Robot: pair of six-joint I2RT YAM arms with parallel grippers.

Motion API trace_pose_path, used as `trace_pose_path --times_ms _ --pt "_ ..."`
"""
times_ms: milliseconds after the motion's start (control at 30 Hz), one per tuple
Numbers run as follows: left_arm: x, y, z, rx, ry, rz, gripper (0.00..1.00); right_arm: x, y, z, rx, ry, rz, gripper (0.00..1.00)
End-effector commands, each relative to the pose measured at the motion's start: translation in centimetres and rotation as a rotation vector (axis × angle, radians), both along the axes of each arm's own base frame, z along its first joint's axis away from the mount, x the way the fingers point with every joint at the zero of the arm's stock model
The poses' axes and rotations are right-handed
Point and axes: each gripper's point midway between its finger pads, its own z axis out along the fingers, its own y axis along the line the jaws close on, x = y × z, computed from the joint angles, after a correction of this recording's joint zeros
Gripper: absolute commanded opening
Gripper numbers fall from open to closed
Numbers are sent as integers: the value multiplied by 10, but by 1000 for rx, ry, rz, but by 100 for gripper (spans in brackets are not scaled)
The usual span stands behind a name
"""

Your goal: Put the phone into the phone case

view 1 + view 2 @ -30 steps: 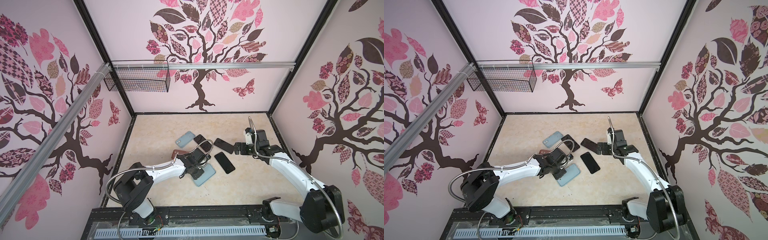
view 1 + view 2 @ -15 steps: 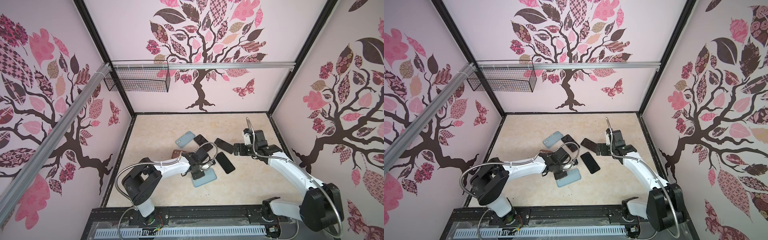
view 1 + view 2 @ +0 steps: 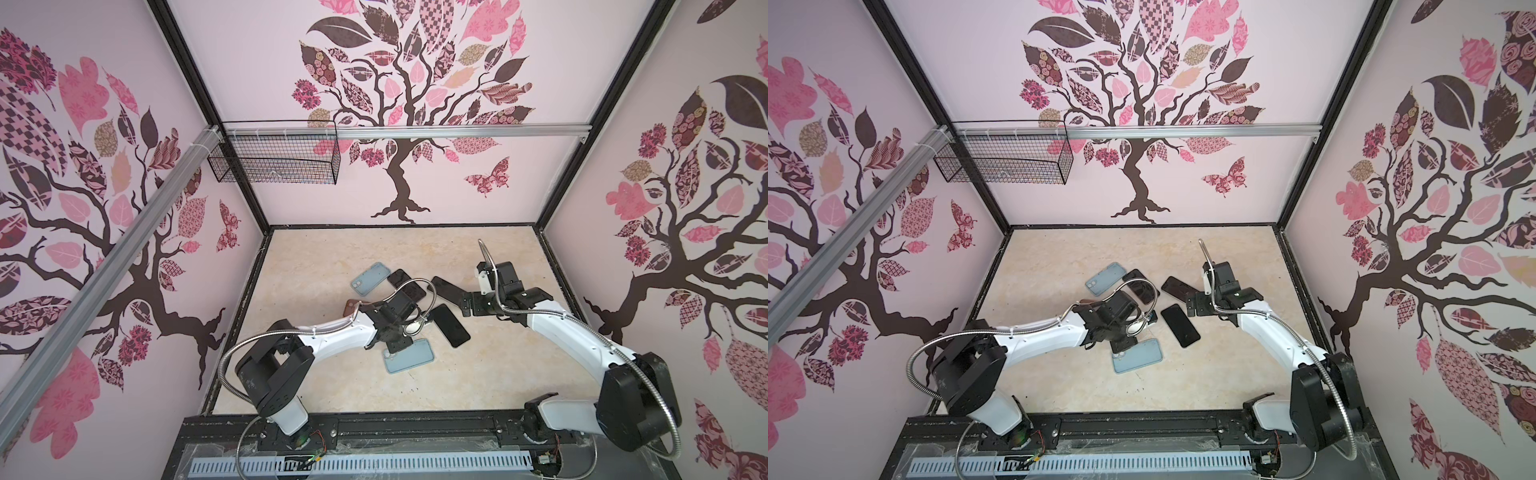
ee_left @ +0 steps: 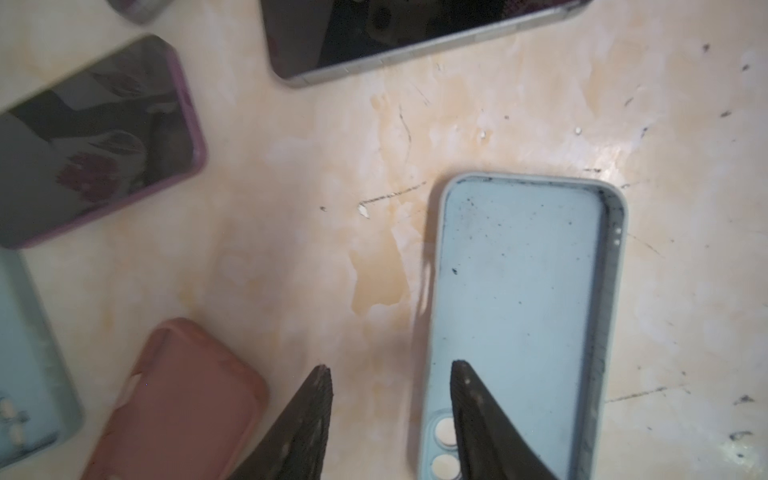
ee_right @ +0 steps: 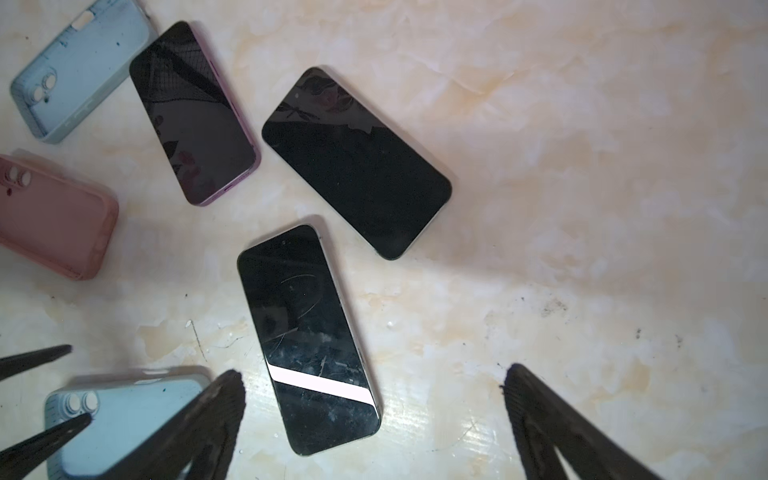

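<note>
On the marbled beige tabletop point(image 3: 332, 257): pale-blue silicone phone case point(image 4: 519, 291), hollow side up, presumably to receive a handset. Just beside the case, rearward: bare black phone with grey metal rim point(image 5: 309, 340), screen up, uncased. Right gripper point(image 5: 372, 372): spread wide over that phone's end, likely to lift it. Left gripper point(image 4: 390, 368): half parted, empty, straddling the case's side wall, perhaps steadying. Only the left wrist view shows dust on the case's floor; only the right wrist view shows screen scratches.

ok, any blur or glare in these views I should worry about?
Left wrist: soft, the purple-cased phone and pink case smeared. Right wrist: sharp, but a white glare stripe crosses the scratched phone. Both top views: sharp, wide-angle bowing at the edges.
</note>
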Motion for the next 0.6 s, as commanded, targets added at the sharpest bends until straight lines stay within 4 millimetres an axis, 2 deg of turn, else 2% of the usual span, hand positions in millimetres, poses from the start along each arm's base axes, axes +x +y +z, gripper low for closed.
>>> trace_pose_path --times_ms 0,100,133,233,400,567 --pt "19 10 35 -133 -89 196 56 3 8 -2 -55 24 42 100" --pt "25 35 54 -194 -152 395 62 1 13 -12 -73 62 66 100" --pt "27 47 61 -224 -173 483 69 0 16 -15 -75 74 78 100" --pt "22 71 74 -324 -179 669 79 -3 27 -25 -104 94 121 100" --pt "4 104 82 -455 -147 882 81 -8 42 -48 -170 154 174 100" --pt "-11 130 80 -478 -127 997 84 -14 48 -73 -174 237 208 100"
